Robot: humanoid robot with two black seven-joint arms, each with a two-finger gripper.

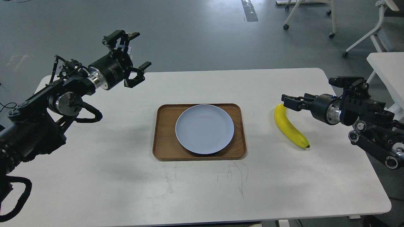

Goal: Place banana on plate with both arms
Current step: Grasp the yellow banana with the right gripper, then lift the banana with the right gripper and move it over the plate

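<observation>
The yellow banana (289,126) lies on the white table (126,183), right of the tray. The pale blue-grey plate (204,128) sits empty in the brown wooden tray (164,138) at the table's middle. My right gripper (288,102) comes in from the right and hovers at the banana's far end, just above it; its fingers point left and are spread wide open, with nothing in them. My left gripper (139,52) is raised over the table's far left, fingers spread wide open and empty.
White chairs on castors (315,12) stand on the grey floor behind the table. Another white table (388,72) is at the right edge. My right arm's thick links (375,138) lie over the table's right edge.
</observation>
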